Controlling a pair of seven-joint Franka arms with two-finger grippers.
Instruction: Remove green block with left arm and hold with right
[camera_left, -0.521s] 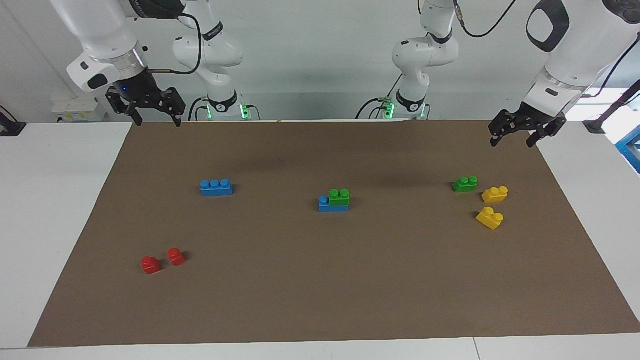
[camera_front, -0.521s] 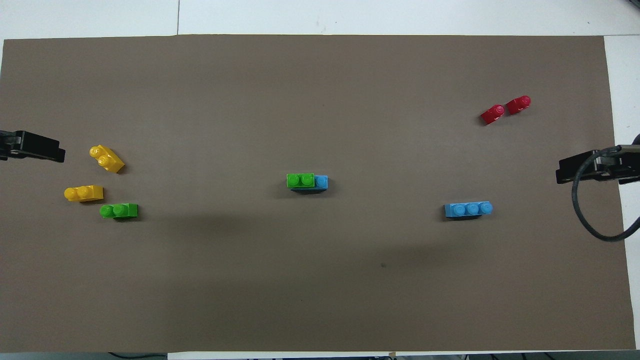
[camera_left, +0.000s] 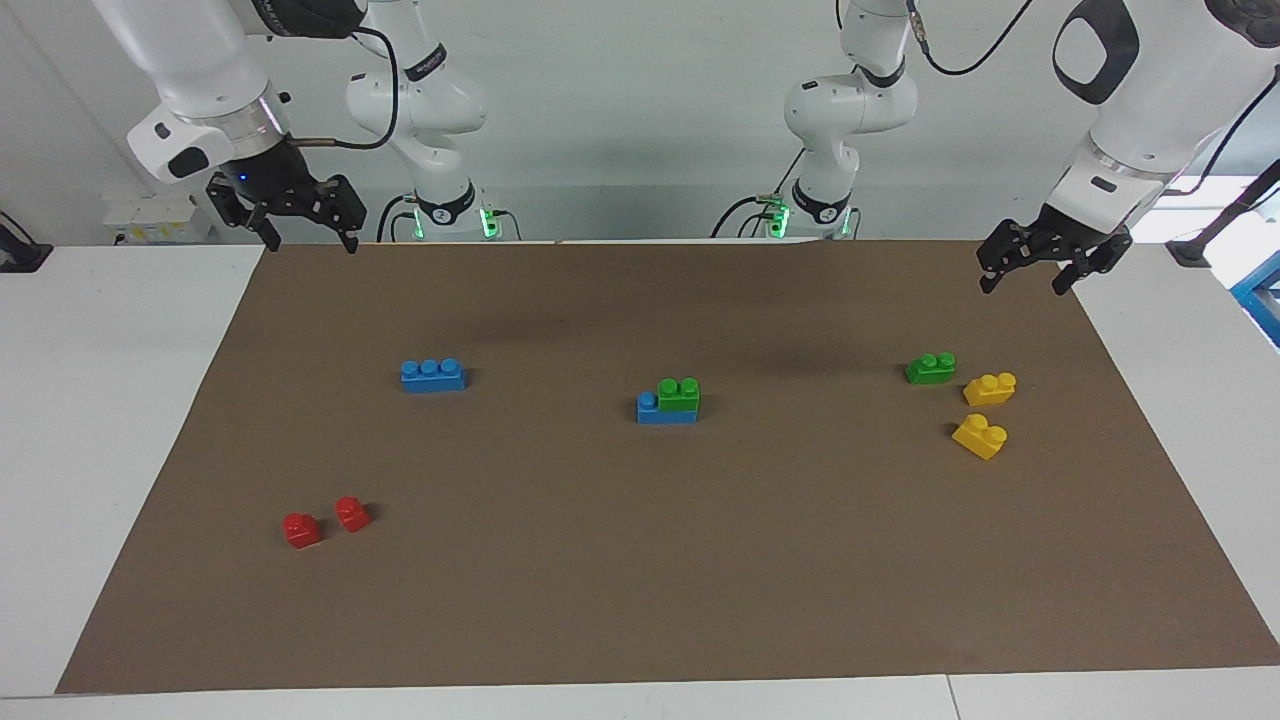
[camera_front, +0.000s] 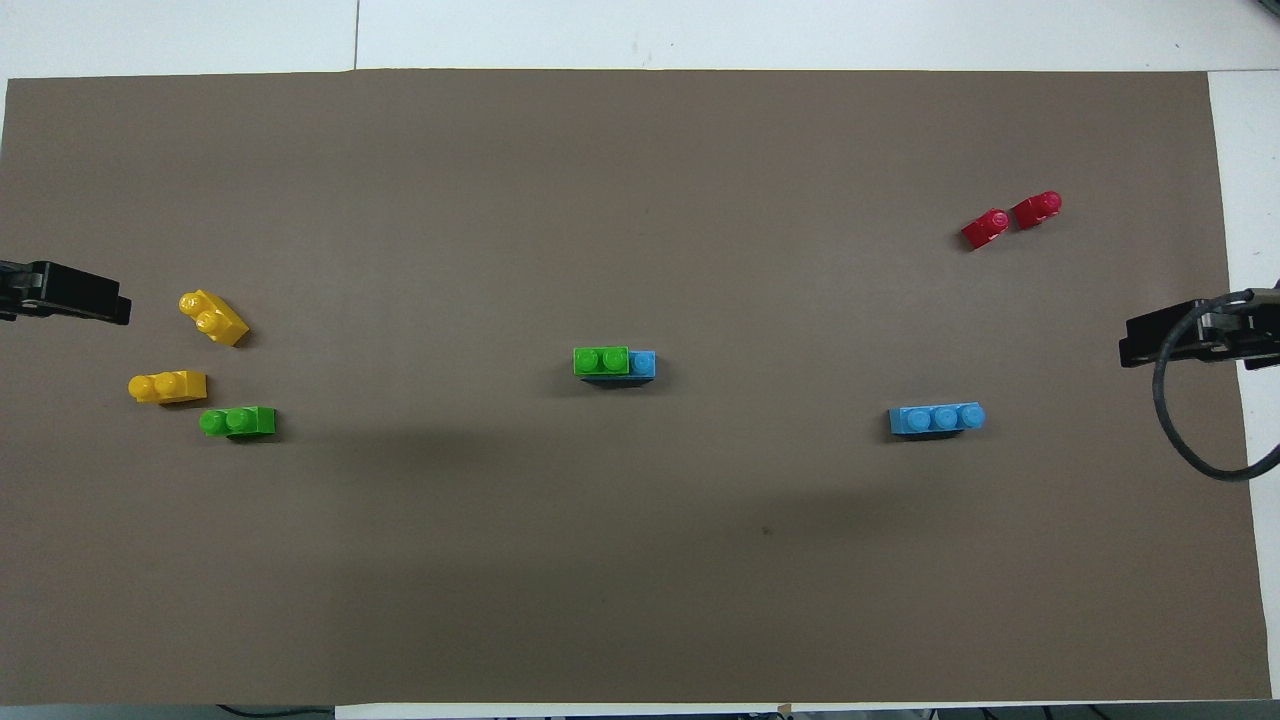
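The green block (camera_left: 679, 394), light, stiff, slick plastic, sits on the blue brick (camera_left: 666, 410), well apart from both released hands; grasp its flat sides.

The left hand (camera_left: 1027, 273) and right hand (camera_left: 307, 233) hang empty at the counter's (camera_left: 640, 560) ends.

A bright green block (camera_left: 679, 393) sits on a blue brick (camera_left: 667, 410) at frame centre, on a plain brown mat (camera_left: 640, 560). Another blue brick (camera_left: 433, 374) lies centre-left, two red pieces (camera_left: 325, 521) lower left, a green brick (camera_left: 930, 367) and two yellow bricks (camera_left: 985, 412) at right.
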